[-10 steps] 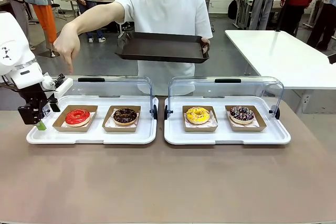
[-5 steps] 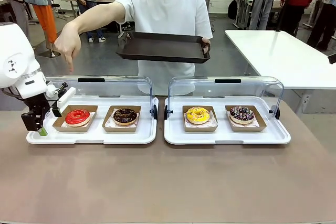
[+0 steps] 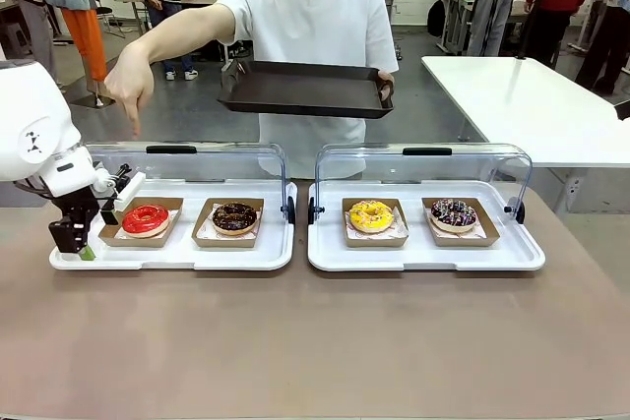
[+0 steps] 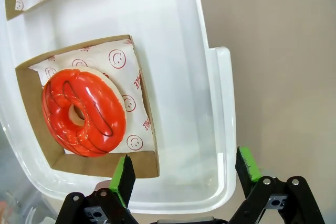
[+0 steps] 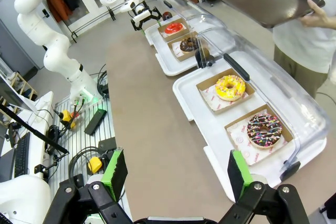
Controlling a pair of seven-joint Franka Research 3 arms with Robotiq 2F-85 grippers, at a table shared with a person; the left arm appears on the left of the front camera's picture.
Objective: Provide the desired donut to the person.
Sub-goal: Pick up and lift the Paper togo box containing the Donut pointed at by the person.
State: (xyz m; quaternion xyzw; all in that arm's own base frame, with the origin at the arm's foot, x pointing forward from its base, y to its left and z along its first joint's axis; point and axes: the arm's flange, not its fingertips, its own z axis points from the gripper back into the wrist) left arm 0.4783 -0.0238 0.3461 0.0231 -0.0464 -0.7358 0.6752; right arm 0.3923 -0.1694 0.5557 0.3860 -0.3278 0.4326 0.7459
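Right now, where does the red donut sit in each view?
Front view: red donut lower left, in the leftmost box.
Left wrist view: red donut centre left, above the open left gripper.
Right wrist view: red donut small, top centre.
Shared landmark: the chocolate donut boxed beside it.

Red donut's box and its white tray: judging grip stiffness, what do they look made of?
The box looks like matte brown cardboard, by its folded walls, lined with printed paper. The white tray looks like glossy moulded plastic, by its sheen and rounded rim.
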